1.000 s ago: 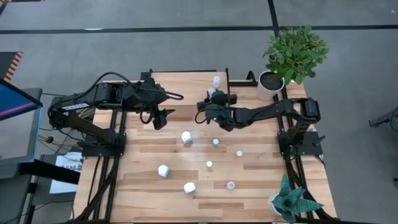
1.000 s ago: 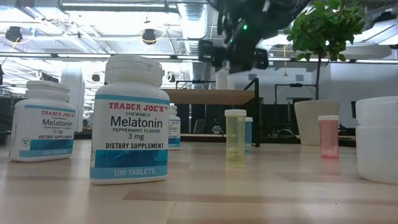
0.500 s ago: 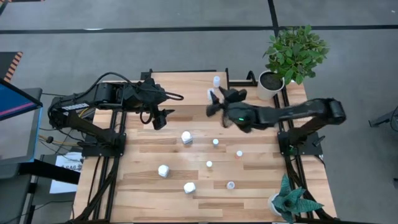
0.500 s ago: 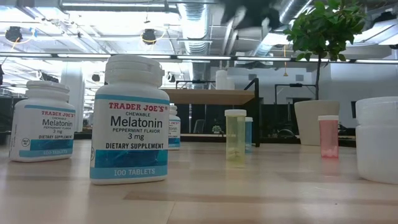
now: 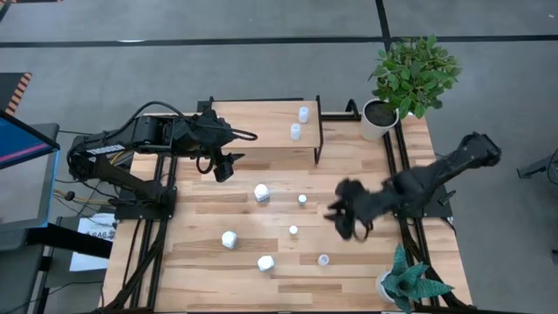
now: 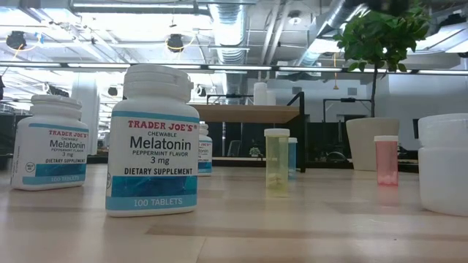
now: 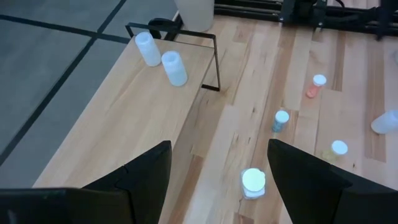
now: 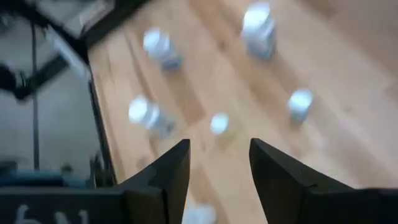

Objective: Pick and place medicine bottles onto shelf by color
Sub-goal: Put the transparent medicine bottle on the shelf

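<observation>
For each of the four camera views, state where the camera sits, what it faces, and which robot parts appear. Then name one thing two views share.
High view: overhead, straight down; both arms, shelf, right gripper above the table.
Low view: table height, level across; Melatonin bottle nearest, no arm.
Left wrist view: past the open left gripper toward the shelf.
Right wrist view: past its own fingers, down at scattered bottles.
Shared: two pale bottles on the shelf, high and left wrist.

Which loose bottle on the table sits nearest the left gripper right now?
The chunky white bottle just below the shelf, close to the open left gripper. The other two chunky white ones stand nearer the table's front edge.
</observation>
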